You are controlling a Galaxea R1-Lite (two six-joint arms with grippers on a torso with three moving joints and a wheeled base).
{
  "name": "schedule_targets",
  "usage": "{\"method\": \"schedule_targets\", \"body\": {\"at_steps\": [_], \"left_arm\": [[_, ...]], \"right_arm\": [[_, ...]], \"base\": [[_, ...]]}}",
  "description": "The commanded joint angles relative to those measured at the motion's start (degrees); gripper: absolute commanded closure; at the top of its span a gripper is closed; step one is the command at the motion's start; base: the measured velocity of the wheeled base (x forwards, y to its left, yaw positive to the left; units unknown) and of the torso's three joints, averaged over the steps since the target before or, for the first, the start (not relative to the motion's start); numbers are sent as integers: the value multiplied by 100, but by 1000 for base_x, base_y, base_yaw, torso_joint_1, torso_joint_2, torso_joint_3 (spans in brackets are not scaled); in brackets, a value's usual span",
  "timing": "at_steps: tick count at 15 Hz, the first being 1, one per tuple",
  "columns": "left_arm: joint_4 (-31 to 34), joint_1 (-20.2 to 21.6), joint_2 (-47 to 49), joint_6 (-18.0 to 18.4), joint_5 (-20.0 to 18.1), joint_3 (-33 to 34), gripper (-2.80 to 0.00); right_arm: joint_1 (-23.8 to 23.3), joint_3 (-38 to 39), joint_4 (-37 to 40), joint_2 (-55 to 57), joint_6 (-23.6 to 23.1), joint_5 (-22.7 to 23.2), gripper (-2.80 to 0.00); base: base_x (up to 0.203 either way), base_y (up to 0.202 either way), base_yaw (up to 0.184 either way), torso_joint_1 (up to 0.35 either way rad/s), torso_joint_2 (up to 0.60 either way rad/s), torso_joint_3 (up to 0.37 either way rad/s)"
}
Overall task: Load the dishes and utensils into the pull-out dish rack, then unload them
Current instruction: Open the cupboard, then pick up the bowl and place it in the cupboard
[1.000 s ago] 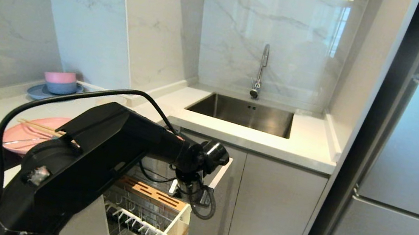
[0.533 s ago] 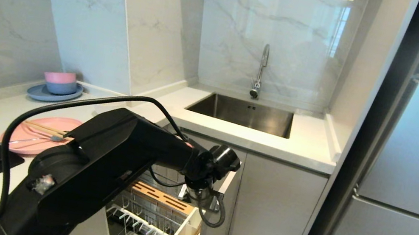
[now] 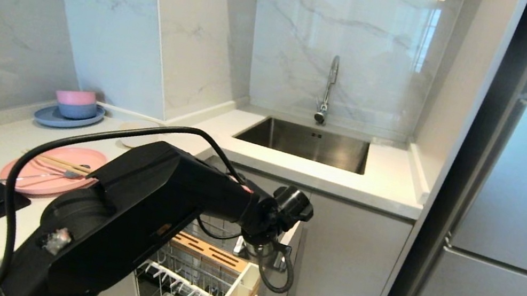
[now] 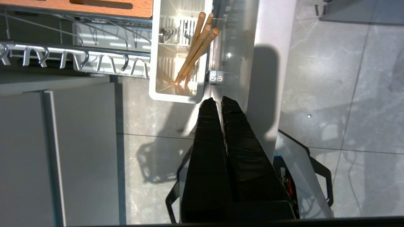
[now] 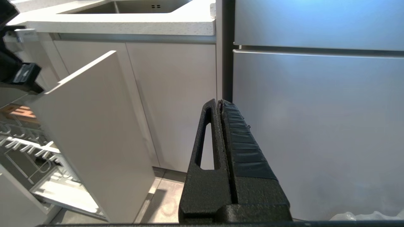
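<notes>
The pull-out chrome wire dish rack [image 3: 198, 272] has slid further out; the closed, empty left gripper [image 4: 217, 101] could slip off its pale grey front panel [image 4: 268, 63]. The salmon-pink round plate [image 3: 50, 175] waits on the counter.

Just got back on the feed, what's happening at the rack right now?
The left gripper, shut and holding nothing, hangs over the front panel of the pulled-out dish rack. Chopsticks stand in its white utensil cup. On the counter, the pink plate carries the spoon and another pair of chopsticks. The right gripper is parked, shut, near the fridge.
</notes>
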Motion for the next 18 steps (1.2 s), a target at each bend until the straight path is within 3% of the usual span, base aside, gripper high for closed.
{"method": "schedule_targets", "body": {"at_steps": [1,7,18], "left_arm": [[10,-55,-9,-15,2,-15,0],[45,-71,-82,-129,70,-15,0],[270,-75,-1304,-217,1733,410,0]], "right_arm": [[-1,9,-1,5,0,0,0],[-4,9,-1,5,0,0,0],[-4,9,-1,5,0,0,0]], "base": [[0,0,0,0,0,0],[0,0,0,0,0,0],[0,0,0,0,0,0]]}}
